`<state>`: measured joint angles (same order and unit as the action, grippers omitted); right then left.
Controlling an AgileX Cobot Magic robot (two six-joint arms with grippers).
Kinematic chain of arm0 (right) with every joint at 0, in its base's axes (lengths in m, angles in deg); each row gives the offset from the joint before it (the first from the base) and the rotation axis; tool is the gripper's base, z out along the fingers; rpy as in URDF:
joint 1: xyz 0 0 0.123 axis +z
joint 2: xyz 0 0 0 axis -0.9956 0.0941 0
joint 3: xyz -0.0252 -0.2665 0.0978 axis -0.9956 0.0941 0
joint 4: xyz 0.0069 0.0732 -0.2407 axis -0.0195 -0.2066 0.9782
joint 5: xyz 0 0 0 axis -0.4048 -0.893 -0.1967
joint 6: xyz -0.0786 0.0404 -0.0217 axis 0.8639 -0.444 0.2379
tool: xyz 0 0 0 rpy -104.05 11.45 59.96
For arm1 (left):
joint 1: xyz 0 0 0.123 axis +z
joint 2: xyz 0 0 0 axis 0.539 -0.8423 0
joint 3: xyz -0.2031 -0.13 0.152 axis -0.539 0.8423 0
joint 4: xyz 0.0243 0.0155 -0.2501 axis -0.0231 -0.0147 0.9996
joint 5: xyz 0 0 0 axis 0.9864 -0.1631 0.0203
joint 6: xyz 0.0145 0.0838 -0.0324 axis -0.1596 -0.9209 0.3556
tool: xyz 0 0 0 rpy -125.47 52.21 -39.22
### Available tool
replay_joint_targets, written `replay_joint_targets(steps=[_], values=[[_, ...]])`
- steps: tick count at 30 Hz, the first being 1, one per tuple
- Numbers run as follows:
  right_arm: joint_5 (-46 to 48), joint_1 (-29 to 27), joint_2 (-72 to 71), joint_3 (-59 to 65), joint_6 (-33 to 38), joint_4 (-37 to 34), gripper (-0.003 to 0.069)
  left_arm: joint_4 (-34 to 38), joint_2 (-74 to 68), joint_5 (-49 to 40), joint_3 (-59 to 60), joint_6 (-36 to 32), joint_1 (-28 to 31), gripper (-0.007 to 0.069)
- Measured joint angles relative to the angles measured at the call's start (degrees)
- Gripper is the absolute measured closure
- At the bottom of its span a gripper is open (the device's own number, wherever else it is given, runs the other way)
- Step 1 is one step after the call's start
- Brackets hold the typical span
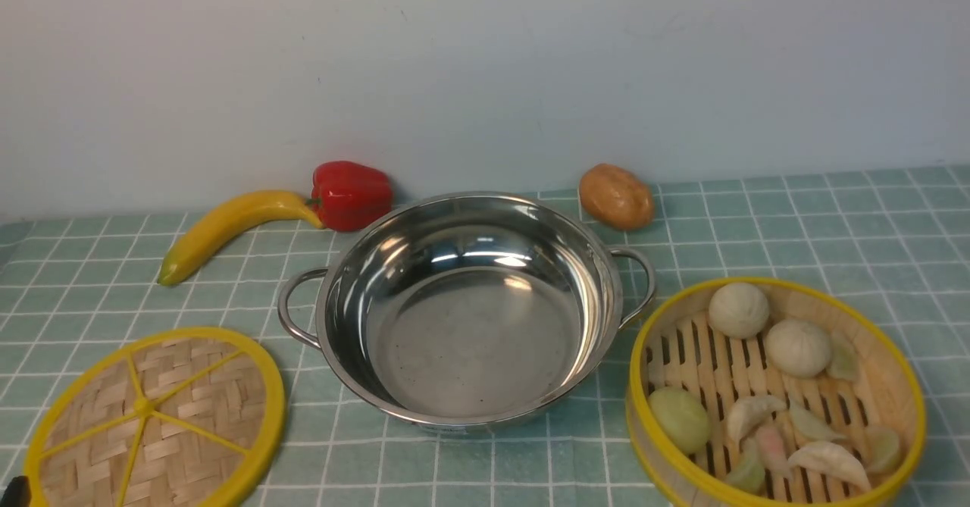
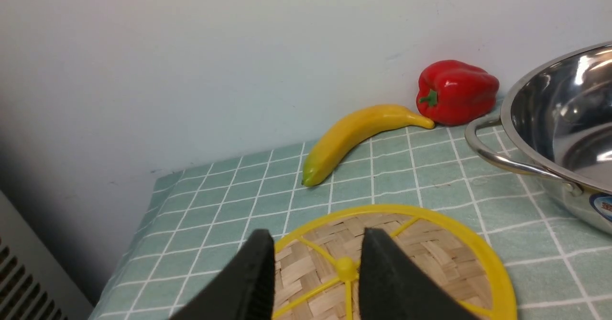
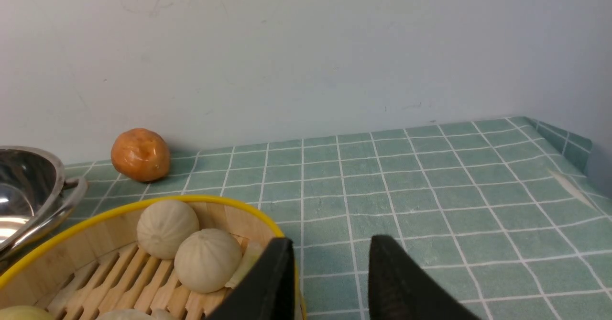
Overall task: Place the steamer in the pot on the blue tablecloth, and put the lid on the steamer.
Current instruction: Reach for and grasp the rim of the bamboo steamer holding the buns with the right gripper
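Left gripper (image 2: pixel 318 243): jaws apart, empty, poised over the hub of the lid (image 2: pixel 430 262), which lies flat at the near left corner of the blue tablecloth (image 1: pixel 796 219), likely staged for step two. Your right gripper (image 3: pixel 332 243), also parted and empty, aims at the rim of the steamer (image 1: pixel 890 389) at the near right corner. The pot (image 1: pixel 470 340) stands empty between them. Both wrists are raised, pointing at the far edge.

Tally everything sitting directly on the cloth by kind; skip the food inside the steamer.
Pot: 1
Steamer: 1
Lid: 1
Banana: 1
Red pepper: 1
Brown round food: 1
Total: 6
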<state>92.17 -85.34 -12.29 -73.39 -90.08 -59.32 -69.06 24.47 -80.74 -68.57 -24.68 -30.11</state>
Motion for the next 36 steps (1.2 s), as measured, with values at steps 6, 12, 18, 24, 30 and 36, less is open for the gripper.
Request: replay_joint_targets(steps=[6,12,18,24,30,36], values=[[-1.89,0.0,0.0,0.0,-4.05,-9.05,0.0419,16.07,0.0,8.6,0.0,8.99,0.0,0.0382],[-2.59,0.0,0.0,0.0,-9.03,-21.5,0.0419,30.44,0.0,14.48,0.0,18.0,0.0,0.0382],[-6.65,0.0,0.0,0.04,-10.51,-27.93,0.0419,35.98,0.0,16.59,0.0,19.58,0.0,0.0382],[-13.89,0.0,0.0,0.04,-10.65,-30.18,0.0419,36.22,0.0,26.4,0.0,20.11,0.0,0.0382],[-28.01,0.0,-0.02,-0.16,-11.11,-35.51,0.0419,34.91,0.0,45.89,-1.74,20.01,0.0,0.0382],[-52.27,0.0,0.24,-5.98,-11.03,-35.36,0.0419,34.71,0.16,45.88,-13.15,12.08,0.0,0.0382]])
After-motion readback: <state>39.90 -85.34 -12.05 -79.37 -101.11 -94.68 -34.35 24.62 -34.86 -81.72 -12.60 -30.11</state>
